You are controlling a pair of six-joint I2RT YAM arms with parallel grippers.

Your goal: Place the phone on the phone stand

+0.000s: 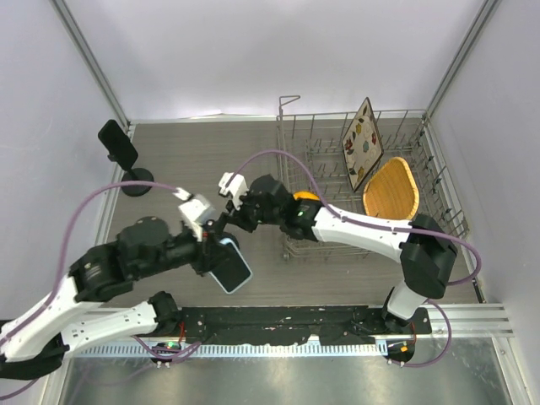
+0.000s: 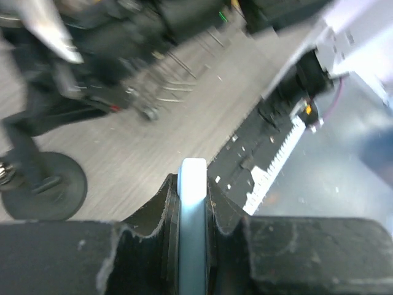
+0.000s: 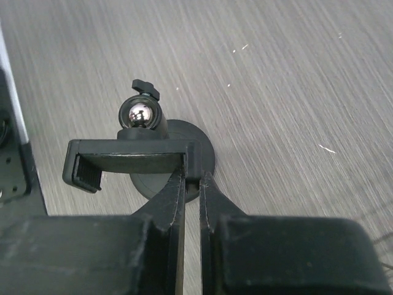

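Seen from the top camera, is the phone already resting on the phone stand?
No. The left gripper holds the phone above the table, near the phone stand at the right gripper, while another stand stands apart at the far left.

Top view overhead, looking down; wrist views close, sharing tabletop (image 1: 211, 160)

The left pincer (image 2: 192, 184) clamps the phone (image 2: 193, 239) edge-on between its 2 fingers (image 2: 153, 212). A round black stand base (image 2: 44, 187) sits on the grey surface (image 2: 153, 144) at left.
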